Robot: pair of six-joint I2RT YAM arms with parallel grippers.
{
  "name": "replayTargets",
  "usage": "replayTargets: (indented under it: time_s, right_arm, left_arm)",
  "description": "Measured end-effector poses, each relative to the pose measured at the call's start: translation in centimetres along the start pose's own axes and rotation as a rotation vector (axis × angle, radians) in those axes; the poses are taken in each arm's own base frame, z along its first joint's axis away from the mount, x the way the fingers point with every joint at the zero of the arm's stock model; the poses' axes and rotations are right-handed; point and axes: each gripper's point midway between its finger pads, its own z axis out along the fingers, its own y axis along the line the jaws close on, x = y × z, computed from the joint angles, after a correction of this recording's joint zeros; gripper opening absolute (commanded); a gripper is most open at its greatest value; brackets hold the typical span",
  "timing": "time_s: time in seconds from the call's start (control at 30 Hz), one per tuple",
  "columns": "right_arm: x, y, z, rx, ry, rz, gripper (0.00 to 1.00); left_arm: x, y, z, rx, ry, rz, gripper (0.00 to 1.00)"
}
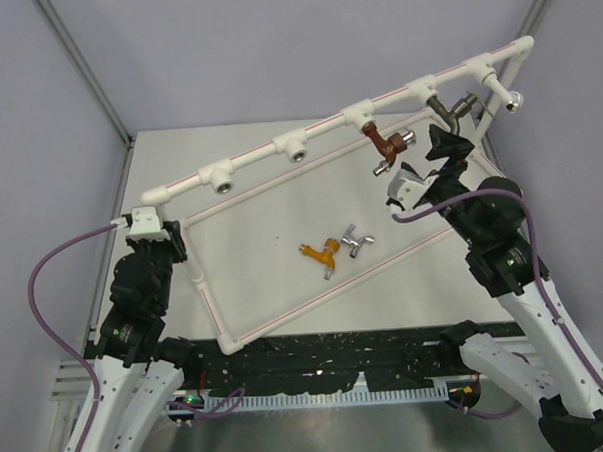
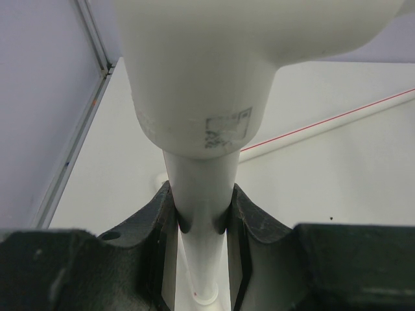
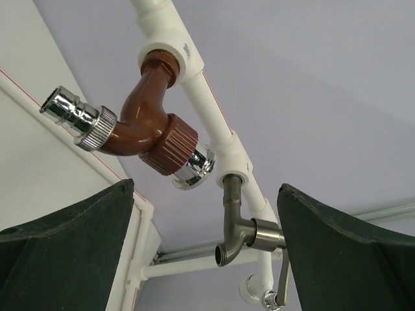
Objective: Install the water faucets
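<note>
Step in hand: faucet fitting, two of four in the rail.

Near left corner of the tabletop [image 1: 245, 260]: my left gripper [image 2: 202, 208] is nearly closed, pads clamped either side of a slim tube of the white pipe frame [image 2: 194, 65], just under a fat fitting at its left end. It steadies the frame (no faucet on this side).

Middle of the tabletop, inside the frame's outline: the orange faucet [image 1: 323, 252] and the silver faucet [image 1: 357, 241] lie loose, just beside each other. I cannot tell if they touch.

Toward the far right corner: my right gripper [image 3: 206, 188] is spread as wide as it goes and holds nothing. The dark grey faucet [image 3: 237, 230] hangs beyond the fingertips. It sits very close to one finger, and whether they touch I cannot tell.

Far edge, along the top rail: the dark grey faucet is in the right-hand socket and the red-brown faucet [image 3: 146, 126] in the next one to the left. Two empty sockets [image 1: 222, 179] follow toward the left end.

Judgement: the dark grey one looks seated (how deeply threaded, I cannot see). If it is snug, the next move is to bring the right gripper to the red-brown faucet and close on its body. The left grip must hold while I turn.
</note>
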Motion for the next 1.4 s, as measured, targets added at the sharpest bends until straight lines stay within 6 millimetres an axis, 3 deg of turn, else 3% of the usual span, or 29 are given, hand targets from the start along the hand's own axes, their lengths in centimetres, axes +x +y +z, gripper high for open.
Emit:
replayTargets:
  time_s: [0.3,0.4,0.47,0.63,0.8,0.97,1.13,1.4]
  right_arm:
    - [-1.1,2.3,3.0,-0.101,-0.008,-0.181,0.96]
    - [-0.8,2.9,3.9,-0.109,0.011,-0.198,1.0]
    - [-0.4,3.1,4.5,-0.108,0.028,-0.202,0.93]
    - [-0.1,3.1,5.6,-0.076,0.039,-0.156,0.65]
    - [-0.2,4.5,5.9,-0.071,0.013,-0.011,0.53]
    - [-1.1,5.1,6.3,-0.016,-0.043,0.284,0.28]
    - [-1.7,5.5,6.3,0.109,-0.111,0.806,0.09]
    - [-2.2,5.6,6.7,0.3,-0.287,1.75,0.08]
  left_arm:
    - [0.0,0.0,0.0,0.0,0.0,0.0,0.0]
    - [0.0,0.0,0.0,0.0,0.0,0.0,0.0]
    - [0.0,0.0,0.0,0.0,0.0,0.0,0.0]
    - [0.0,0.0,0.0,0.0,0.0,0.0,0.0]
    - [0.0,0.0,-0.1,0.0,-0.002,0.0,0.0]
    - [0.0,0.0,-0.1,0.0,-0.002,0.0,0.0]
    - [0.0,0.1,-0.1,-0.001,-0.002,-0.001,0.0]
    - [0.0,0.0,-0.1,0.0,-0.003,-0.002,0.0]
